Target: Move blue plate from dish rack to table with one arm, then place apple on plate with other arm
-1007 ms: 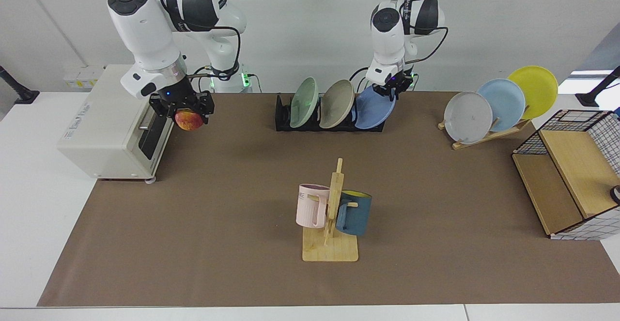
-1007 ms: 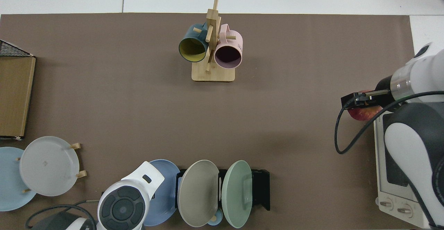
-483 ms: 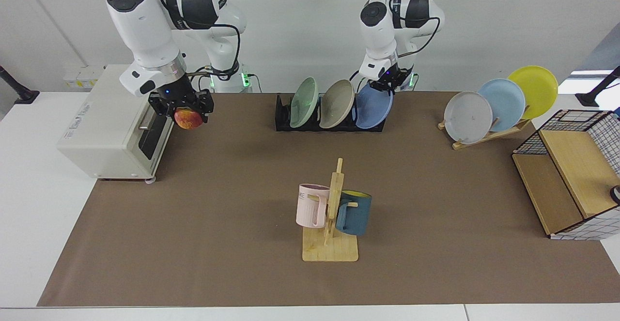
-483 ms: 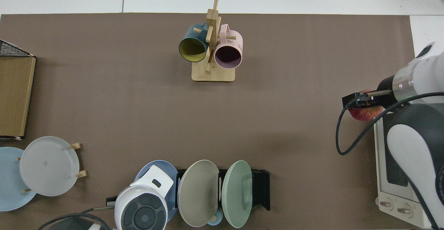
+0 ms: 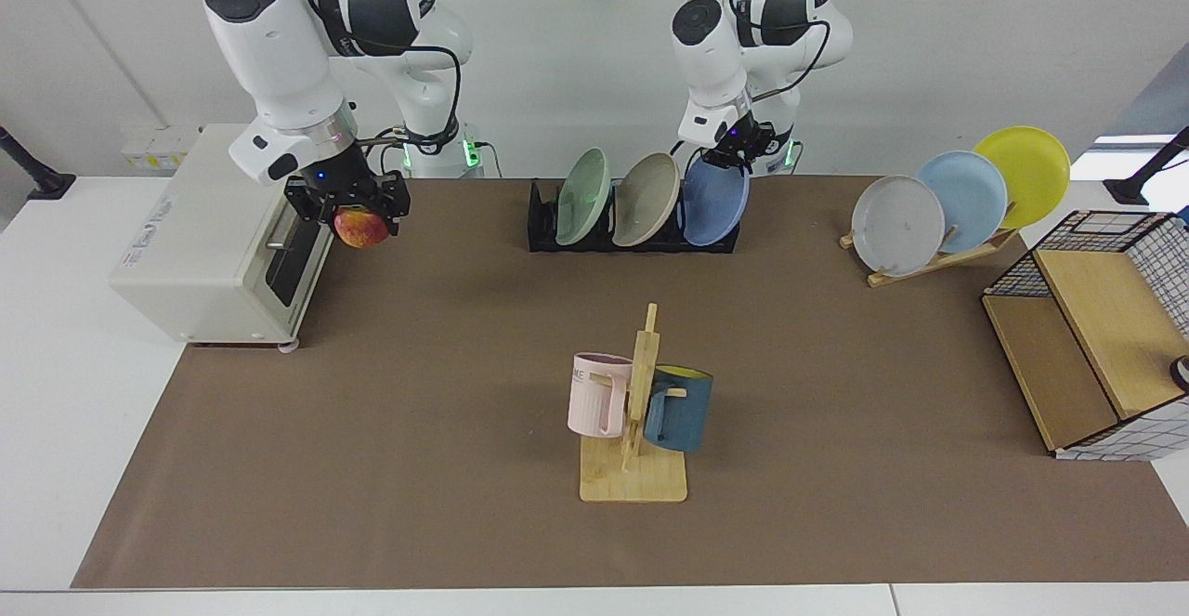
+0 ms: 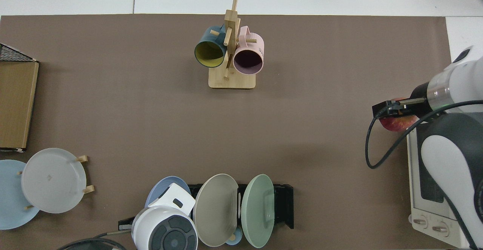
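- My left gripper (image 5: 737, 153) sits at the top rim of the blue plate (image 5: 713, 205), which stands in the end slot of the dish rack (image 5: 543, 226); I cannot tell its finger opening.
- My right gripper (image 5: 348, 210), well away from the dish rack beside the toaster oven (image 5: 200, 235), is clamped on the apple (image 5: 361, 228) and held aloft, presumably waiting for the plate.

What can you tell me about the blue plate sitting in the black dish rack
The blue plate is round, plain medium blue and matte, with a shallow raised rim. It stands on edge, tilted, in the end slot of the black dish rack, next to a beige plate. The left gripper is at its upper rim; its arm hides much of the plate from above.
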Controlling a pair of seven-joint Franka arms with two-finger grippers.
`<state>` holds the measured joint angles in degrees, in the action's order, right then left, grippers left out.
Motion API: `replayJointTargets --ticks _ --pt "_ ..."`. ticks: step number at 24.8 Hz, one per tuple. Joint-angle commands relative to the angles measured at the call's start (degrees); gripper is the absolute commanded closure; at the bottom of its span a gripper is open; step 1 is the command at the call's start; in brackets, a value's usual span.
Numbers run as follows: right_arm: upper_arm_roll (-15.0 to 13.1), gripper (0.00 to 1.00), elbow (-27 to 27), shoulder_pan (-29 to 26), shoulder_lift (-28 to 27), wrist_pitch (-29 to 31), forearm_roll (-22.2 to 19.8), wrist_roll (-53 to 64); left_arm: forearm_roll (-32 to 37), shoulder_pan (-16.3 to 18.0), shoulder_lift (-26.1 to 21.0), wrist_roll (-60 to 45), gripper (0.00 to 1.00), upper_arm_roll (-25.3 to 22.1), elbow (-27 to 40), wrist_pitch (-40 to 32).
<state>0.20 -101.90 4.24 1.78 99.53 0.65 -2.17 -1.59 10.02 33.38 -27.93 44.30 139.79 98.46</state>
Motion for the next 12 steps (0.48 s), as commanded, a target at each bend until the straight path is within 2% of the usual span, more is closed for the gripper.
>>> replayJointTargets --ticks 1,6,8,12 --pt "0.2 1.00 -0.1 -0.4 0.9 -1.1 0.3 1.7 3.2 0.6 0.5 -0.2 1.00 0.3 -4.5 -4.9" --pt "0.2 1.00 -0.1 -0.3 1.1 -1.1 0.3 1.6 3.4 1.4 0.5 2.8 1.00 -1.2 -10.1 -8.8" --pt "0.2 1.00 -0.2 -0.1 1.1 -0.8 0.3 1.6 3.4 2.3 0.3 5.8 1.00 -4.0 -13.2 -9.3" --pt "0.2 1.00 -0.5 -0.1 1.1 0.0 0.3 1.6 3.2 2.4 -2.3 11.6 1.00 -12.6 -16.9 -5.7"
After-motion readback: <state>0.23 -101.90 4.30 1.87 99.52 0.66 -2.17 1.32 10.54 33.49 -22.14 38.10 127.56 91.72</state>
